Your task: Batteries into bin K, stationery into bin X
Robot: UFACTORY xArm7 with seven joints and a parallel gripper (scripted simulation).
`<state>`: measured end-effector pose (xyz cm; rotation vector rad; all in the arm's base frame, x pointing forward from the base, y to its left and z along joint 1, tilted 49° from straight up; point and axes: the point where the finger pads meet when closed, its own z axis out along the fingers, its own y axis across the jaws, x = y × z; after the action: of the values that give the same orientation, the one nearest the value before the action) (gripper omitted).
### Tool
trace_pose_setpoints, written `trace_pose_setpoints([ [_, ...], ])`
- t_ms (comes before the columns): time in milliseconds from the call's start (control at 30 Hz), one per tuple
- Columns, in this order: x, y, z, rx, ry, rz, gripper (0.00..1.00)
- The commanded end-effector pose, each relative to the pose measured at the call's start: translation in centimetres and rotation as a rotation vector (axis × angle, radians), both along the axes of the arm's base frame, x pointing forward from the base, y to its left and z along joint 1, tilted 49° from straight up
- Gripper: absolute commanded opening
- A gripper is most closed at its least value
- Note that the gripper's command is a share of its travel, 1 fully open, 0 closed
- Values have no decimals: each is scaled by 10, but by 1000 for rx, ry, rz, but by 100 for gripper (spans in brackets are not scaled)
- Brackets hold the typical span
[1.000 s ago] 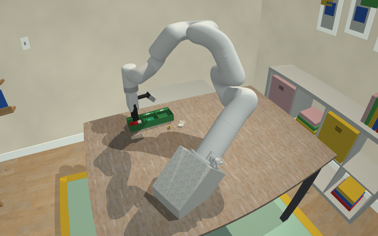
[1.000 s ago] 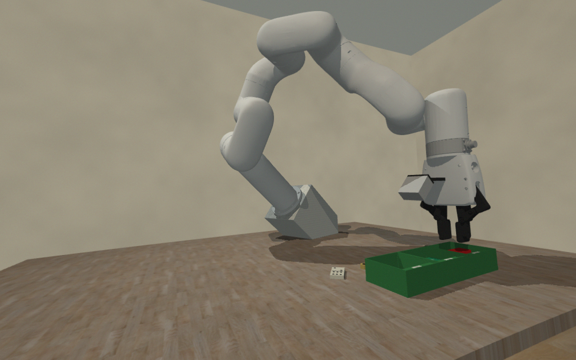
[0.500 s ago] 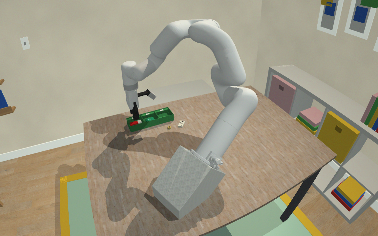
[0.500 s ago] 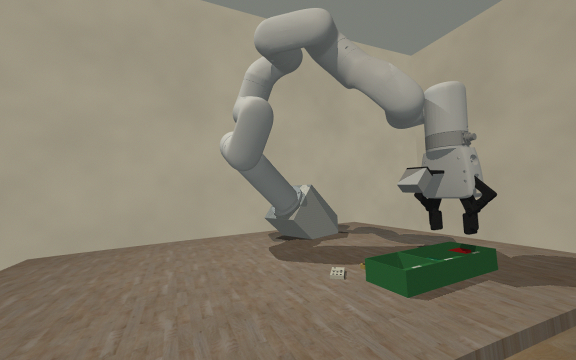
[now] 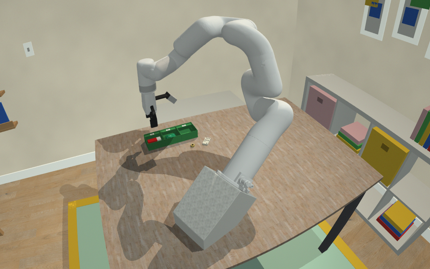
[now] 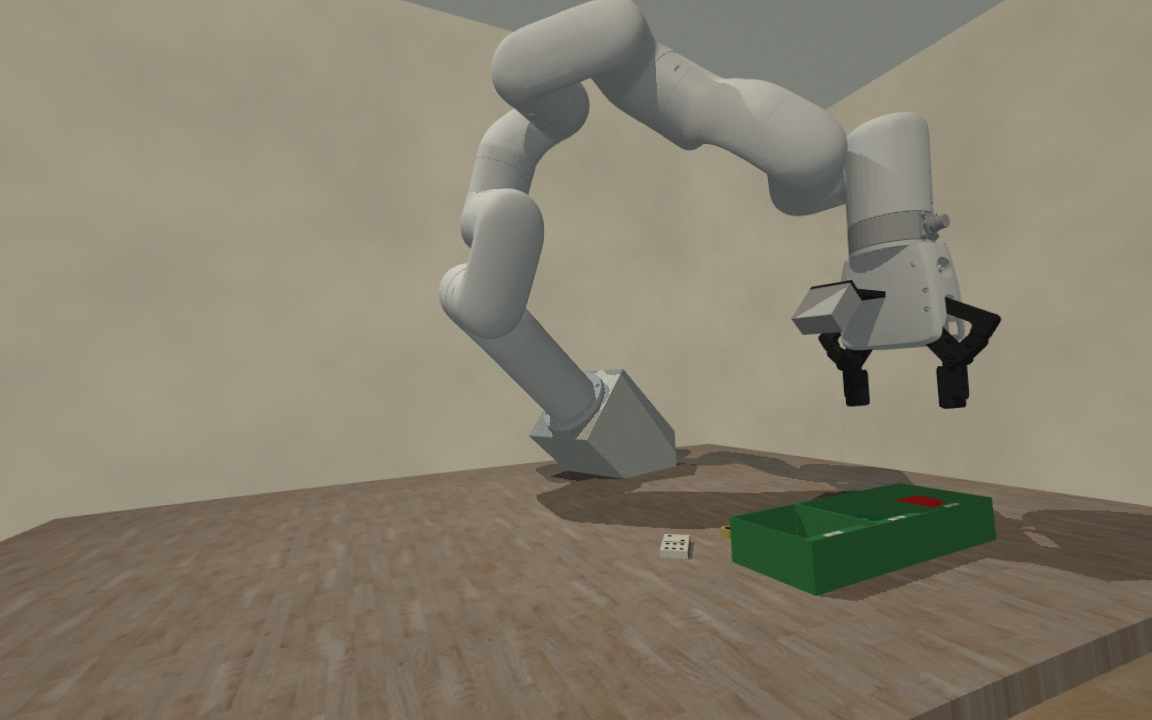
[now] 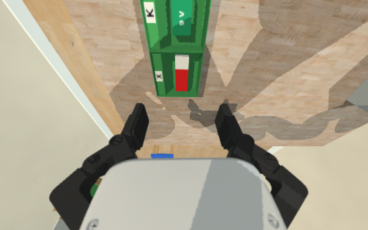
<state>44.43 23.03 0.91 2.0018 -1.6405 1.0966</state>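
A green tray of bins (image 5: 170, 134) stands on the table; it also shows in the exterior view (image 6: 862, 535). The end bin marked X (image 7: 177, 75) holds a red and white eraser (image 7: 181, 73), which also shows in the top view (image 5: 154, 139). The bin marked K (image 7: 174, 23) beside it holds a green 9 V battery (image 7: 181, 22). My gripper (image 6: 905, 386) is open and empty, well above the X end of the tray. In the wrist view its fingers stand wide apart with nothing between them.
A white domino (image 5: 206, 141) and a small yellow ring (image 5: 192, 145) lie on the table to the right of the tray. The domino also shows in the exterior view (image 6: 675, 545). The table's edge is close behind the tray's X end.
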Motion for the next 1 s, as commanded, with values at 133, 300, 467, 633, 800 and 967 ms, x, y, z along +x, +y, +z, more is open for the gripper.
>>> trace_pose_setpoints([
  [133,-13,27,25,4,-1,5,100],
  [300,-18,38,35,4,-1,5,100],
  [467,-24,49,45,4,-1,5,100],
  [633,-29,58,55,4,-1,5,100],
  [800,-29,58,54,4,-1,5,100],
  [967,-29,58,55,4,-1,5,100],
])
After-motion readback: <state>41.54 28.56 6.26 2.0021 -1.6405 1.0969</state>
